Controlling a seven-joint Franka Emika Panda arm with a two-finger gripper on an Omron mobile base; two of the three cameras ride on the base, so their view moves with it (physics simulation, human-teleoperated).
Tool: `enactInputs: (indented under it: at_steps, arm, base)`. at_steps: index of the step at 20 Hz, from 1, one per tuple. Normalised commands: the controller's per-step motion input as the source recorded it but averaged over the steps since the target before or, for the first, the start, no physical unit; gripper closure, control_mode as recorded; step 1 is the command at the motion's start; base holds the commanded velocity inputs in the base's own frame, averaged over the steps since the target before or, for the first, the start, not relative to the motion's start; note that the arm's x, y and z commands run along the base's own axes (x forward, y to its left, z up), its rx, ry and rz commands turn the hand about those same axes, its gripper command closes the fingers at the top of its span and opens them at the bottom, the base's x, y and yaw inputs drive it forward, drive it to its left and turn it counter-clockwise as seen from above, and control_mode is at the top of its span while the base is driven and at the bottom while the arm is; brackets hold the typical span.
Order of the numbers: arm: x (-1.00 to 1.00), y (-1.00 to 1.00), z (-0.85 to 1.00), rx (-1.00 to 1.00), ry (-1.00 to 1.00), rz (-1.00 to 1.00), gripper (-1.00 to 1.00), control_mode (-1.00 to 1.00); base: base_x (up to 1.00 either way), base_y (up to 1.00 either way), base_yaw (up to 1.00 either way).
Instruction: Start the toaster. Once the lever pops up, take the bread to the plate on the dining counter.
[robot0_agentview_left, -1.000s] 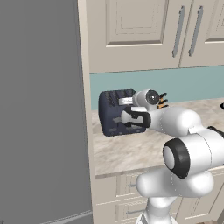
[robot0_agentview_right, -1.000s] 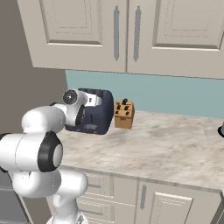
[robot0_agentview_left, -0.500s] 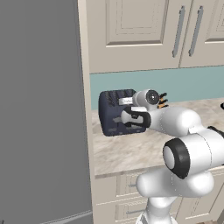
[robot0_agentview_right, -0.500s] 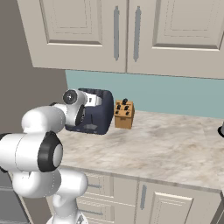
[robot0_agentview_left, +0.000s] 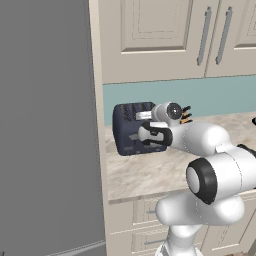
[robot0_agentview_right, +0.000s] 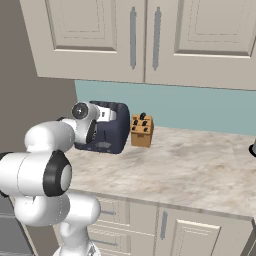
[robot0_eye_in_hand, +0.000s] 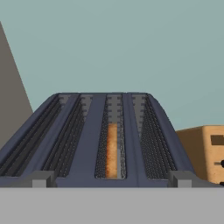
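claw (robot0_agentview_left: 142, 134) unmoved at toaster (robot0_agentview_left: 127, 127), bread (robot0_eye_in_hand: 112, 149) still inside

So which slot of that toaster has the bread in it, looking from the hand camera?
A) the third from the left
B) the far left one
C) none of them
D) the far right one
A: the bread shows as an orange-brown strip in the toaster's third slot from the left.

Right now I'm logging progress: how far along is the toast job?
Early. The bread sits down in a slot of the toaster. The open gripper is at the toaster's front, holding nothing. Whether the lever is pressed can't be told. Carrying the bread to the plate remains.
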Motion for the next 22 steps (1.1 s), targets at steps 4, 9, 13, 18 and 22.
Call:
enactInputs:
  at_steps: [4,9,13,18,22]
  arm:
    - [0.00,0.00,0.00,0.00,0.00,0.00,-1.00,-1.00]
    - [0.00,0.00,0.00,0.00,0.00,0.00,-1.00,-1.00]
    - [0.00,0.00,0.00,0.00,0.00,0.00,-1.00,-1.00]
    - [0.00,0.00,0.00,0.00,0.00,0.00,-1.00,-1.00]
    - [0.00,0.00,0.00,0.00,0.00,0.00,-1.00,-1.00]
  base:
    - [0.00,0.00,0.00]
    - [0.00,0.00,0.00]
    - [0.00,0.00,0.00]
    - [0.00,0.00,0.00]
    - [0.00,0.00,0.00]
